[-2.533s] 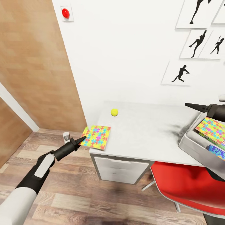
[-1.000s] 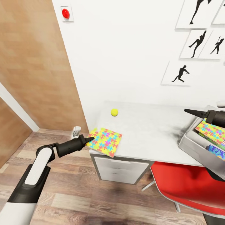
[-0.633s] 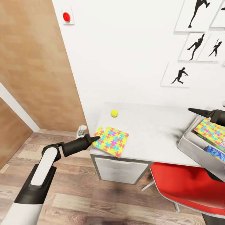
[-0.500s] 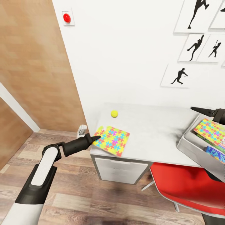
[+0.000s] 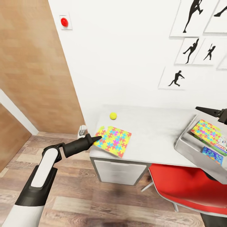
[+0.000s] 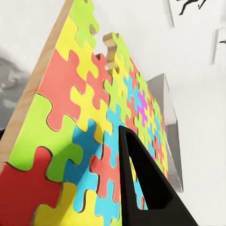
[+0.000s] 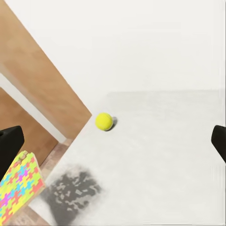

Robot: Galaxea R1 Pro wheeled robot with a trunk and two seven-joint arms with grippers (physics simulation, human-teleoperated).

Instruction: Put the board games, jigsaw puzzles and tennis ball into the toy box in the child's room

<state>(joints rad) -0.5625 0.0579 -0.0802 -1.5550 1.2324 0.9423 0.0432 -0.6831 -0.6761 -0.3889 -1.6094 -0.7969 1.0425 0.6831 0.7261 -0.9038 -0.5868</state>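
My left gripper [image 5: 95, 137] is shut on the edge of a jigsaw puzzle [image 5: 114, 141], held tilted over the table's [image 5: 151, 130] front left corner. In the left wrist view one black finger [image 6: 141, 188] lies across the puzzle's [image 6: 70, 117] coloured face. The tennis ball [image 5: 113, 116] rests on the table behind it. At the right stands the toy box [image 5: 184, 146] with another jigsaw puzzle [image 5: 208, 132] and a blue printed box [image 5: 213, 155] inside. My right gripper [image 5: 206, 111] hovers open above the box, facing the ball [image 7: 104, 121].
A red chair [image 5: 183, 186] is tucked under the table's right part, and white drawers [image 5: 119, 171] sit under its left end. A wooden door [image 5: 31, 69] stands at the left. Black silhouette pictures [image 5: 175, 78] hang on the white wall.
My left gripper has carried the puzzle to the right, from hanging off the table's left edge to over its corner. The head view has shifted slightly.
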